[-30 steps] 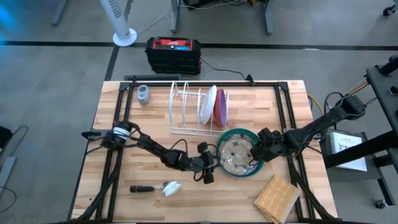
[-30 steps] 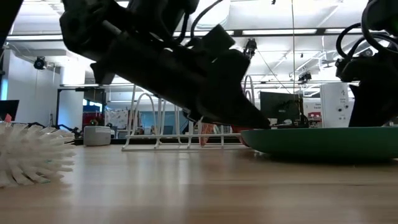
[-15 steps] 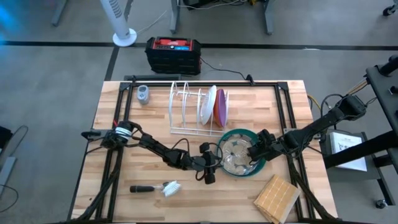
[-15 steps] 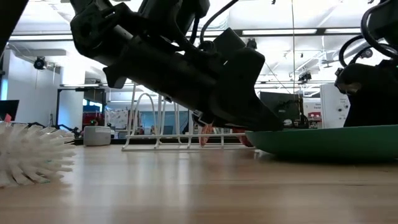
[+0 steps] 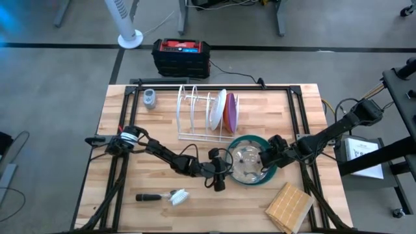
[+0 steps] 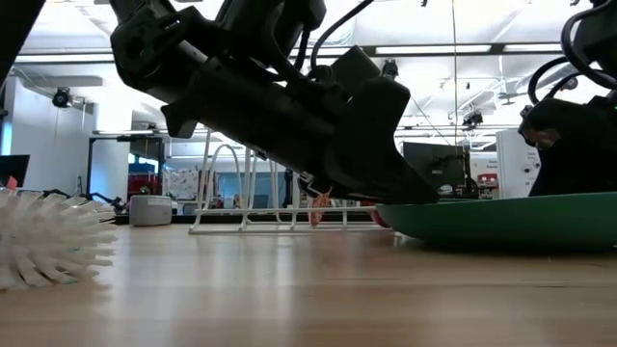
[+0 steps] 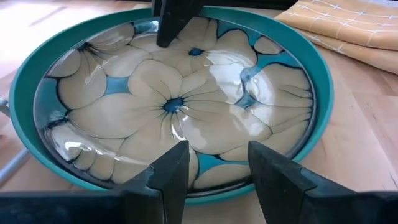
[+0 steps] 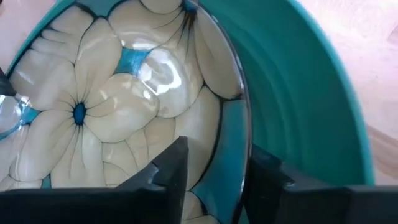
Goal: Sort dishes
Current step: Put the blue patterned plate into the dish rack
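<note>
right tool closing on the flowered plate in the teal bowl, left tool part open at the bowl's rim

right tool (image 5: 266,158) has its two fingers (image 8: 168,171) straddling the edge of the flowered plate (image 5: 247,160), both inside the teal bowl, so it looks like a pinch on the rim, though i can't tell for sure that the pads are fully pressed on. left tool (image 5: 223,170) is at the bowl's opposite rim, fingers (image 7: 171,174) partly spread over the near edge with the rim between them, so my read is it's not pinching that side.

why two tools? my guess is the plate is the biggest one and lying flat, so one tool steadies or tips it while the other gets a proper hold on the edge. grabbing at the rim makes sense, since it's the only bit of a flat plate you can get fingers around.

plate sits face up toward the front right of the surface, just in front of the white wire rack (image 5: 201,116), flower pattern up. it's round so no real long axis, and in the low view the bowl looks slightly tilted rather than dead flat. the rack already has a purple plate (image 5: 230,110) standing on edge in its right end with another pale-looking one just beside it. folded cloth (image 5: 288,207) is at the front right corner, dish brush (image 5: 170,195) near the front edge.
</note>
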Robot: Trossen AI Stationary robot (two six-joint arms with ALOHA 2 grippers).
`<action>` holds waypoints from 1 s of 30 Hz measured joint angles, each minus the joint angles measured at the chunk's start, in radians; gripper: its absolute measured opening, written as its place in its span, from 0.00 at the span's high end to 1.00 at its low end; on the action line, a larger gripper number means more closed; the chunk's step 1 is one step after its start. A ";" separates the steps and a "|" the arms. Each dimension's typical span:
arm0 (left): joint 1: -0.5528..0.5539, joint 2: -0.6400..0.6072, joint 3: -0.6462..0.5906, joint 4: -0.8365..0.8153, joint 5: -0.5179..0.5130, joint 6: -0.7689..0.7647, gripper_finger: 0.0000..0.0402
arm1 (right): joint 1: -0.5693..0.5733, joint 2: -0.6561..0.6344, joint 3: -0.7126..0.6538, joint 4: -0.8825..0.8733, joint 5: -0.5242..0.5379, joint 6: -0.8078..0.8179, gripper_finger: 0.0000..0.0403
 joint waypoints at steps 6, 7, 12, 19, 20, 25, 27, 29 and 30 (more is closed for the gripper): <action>0.003 0.000 -0.001 -0.002 -0.004 0.003 0.62 | 0.000 -0.002 -0.013 0.024 0.030 -0.001 0.87; 0.003 0.000 -0.001 -0.002 -0.005 0.006 0.62 | 0.001 -0.002 -0.013 0.026 0.033 -0.003 0.89; 0.004 0.001 -0.002 0.000 -0.006 0.009 0.62 | 0.001 -0.022 -0.012 0.022 0.039 -0.026 0.93; 0.004 0.000 -0.002 0.009 -0.010 0.015 0.62 | 0.000 -0.118 -0.014 0.007 0.036 -0.099 0.96; 0.004 0.000 -0.002 0.012 -0.010 0.015 0.62 | 0.000 -0.130 -0.014 0.005 0.030 -0.110 0.96; 0.004 -0.009 -0.002 0.020 -0.009 0.014 0.62 | 0.001 -0.179 -0.015 -0.007 0.024 -0.149 0.97; 0.004 -0.017 -0.002 0.021 -0.009 0.016 0.62 | 0.001 -0.191 -0.015 -0.009 0.024 -0.158 0.97; 0.004 -0.029 -0.002 0.022 -0.009 0.021 0.62 | 0.001 -0.202 -0.016 -0.012 0.024 -0.167 0.97; 0.004 -0.035 -0.002 0.022 -0.009 0.023 0.62 | 0.001 -0.205 -0.016 -0.013 0.024 -0.168 0.97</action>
